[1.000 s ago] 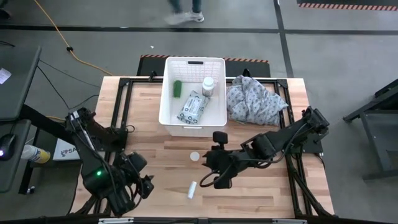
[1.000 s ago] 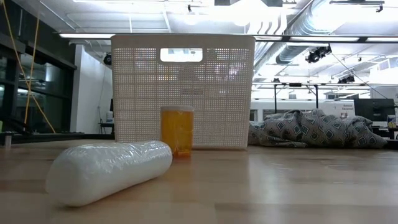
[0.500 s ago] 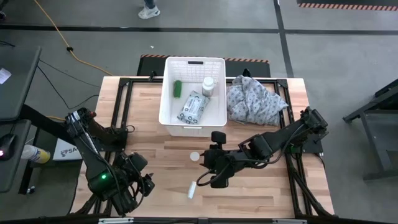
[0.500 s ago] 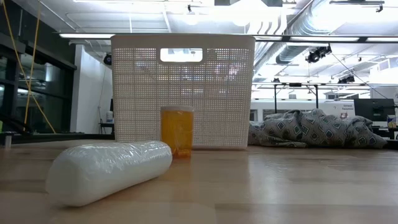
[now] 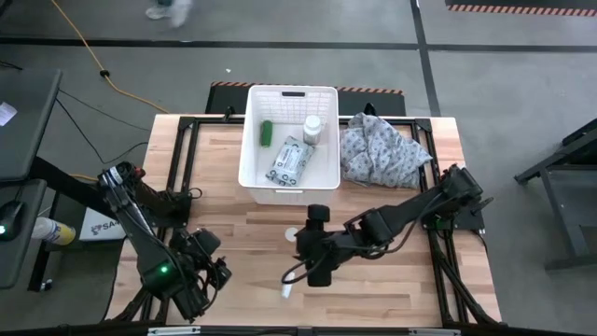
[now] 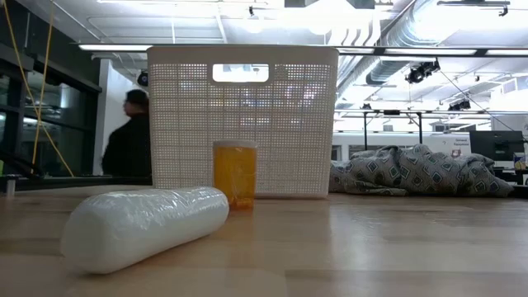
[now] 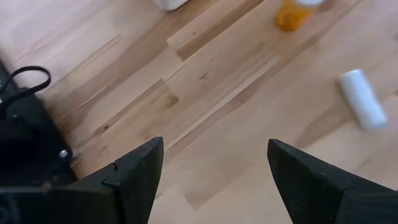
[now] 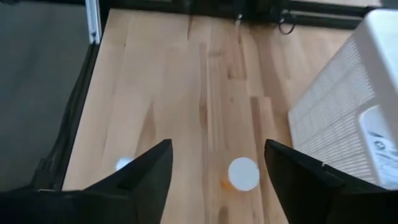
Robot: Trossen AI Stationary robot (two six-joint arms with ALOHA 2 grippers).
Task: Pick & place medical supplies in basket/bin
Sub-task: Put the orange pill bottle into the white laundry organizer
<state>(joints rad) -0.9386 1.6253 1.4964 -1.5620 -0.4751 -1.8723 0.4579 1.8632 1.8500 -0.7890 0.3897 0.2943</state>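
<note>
The white lattice basket stands at the table's far middle. It holds a green cylinder, a white bottle and a wipes packet. An orange bottle with a white cap stands upright before the basket. A white tube lies on its side nearer the near edge. My right gripper is open, hovering just right of the orange bottle. My left gripper is open at the near left.
A grey patterned cloth lies heaped right of the basket. A person passes behind the table. Bare wood stretches left of the basket and along the near edge.
My right gripper has opened wider and sunk a little, near the orange bottle and the white tube. A person has walked past beyond the far edge. The supplies and the basket have stayed put.
</note>
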